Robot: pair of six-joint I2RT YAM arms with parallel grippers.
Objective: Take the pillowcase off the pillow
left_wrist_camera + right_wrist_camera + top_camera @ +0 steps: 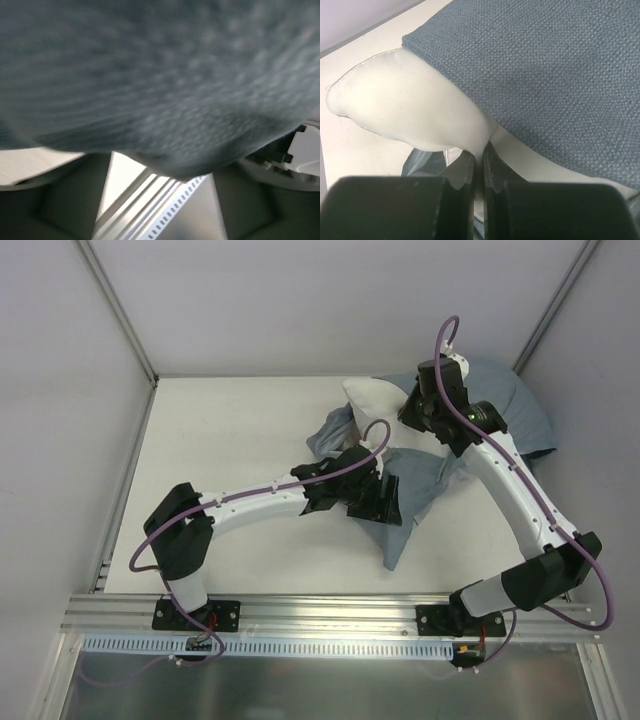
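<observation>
The white pillow [368,396] lies at the back right, one corner sticking out of the grey-blue pillowcase [505,390]. A loose flap of the case spreads toward the front [420,495]. My right gripper [418,418] is shut on a fold of the pillow's white fabric [410,100], just below the pillowcase hem [555,75]; in the right wrist view the gripper [482,156] has its jaws pressed together on the fold. My left gripper [372,508] sits on the front flap. In its wrist view the gripper [160,172] has its jaws apart, with blurred grey-blue cloth [160,75] draped just above them.
White walls enclose the table on the left, back and right. The aluminium rail [330,610] runs along the near edge, and it also shows in the left wrist view [150,205]. Bare white tabletop [230,440] lies to the left of the pillow.
</observation>
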